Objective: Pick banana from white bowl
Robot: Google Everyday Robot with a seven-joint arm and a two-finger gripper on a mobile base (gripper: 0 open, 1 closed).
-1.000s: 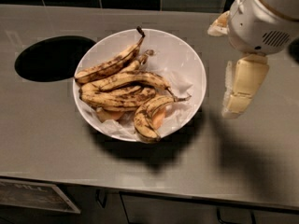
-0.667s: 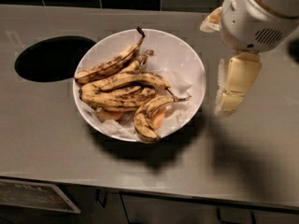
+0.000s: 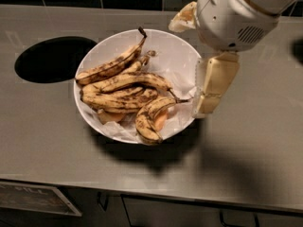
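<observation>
The white bowl sits on the grey counter, lined with crumpled white paper and holding several speckled bananas. The banana, long, nearly straight, with a dark stem tip, lies along the upper left of the pile. A short, strongly curved banana and pale orange fruit pieces lie at the front. My gripper hangs over the bowl's right rim, empty. Its two cream fingers stand apart, one just outside the rim, the other at the bowl's upper right. It is right of the bananas and touches none.
A dark round hole is cut into the counter left of the bowl. Dark tiles run along the back wall. The counter's front edge, with cabinet fronts below, runs along the bottom. My arm's shadow falls on the counter at the right.
My gripper has moved left, from beside the bowl to over its right rim. The bowl and bananas have not moved.
</observation>
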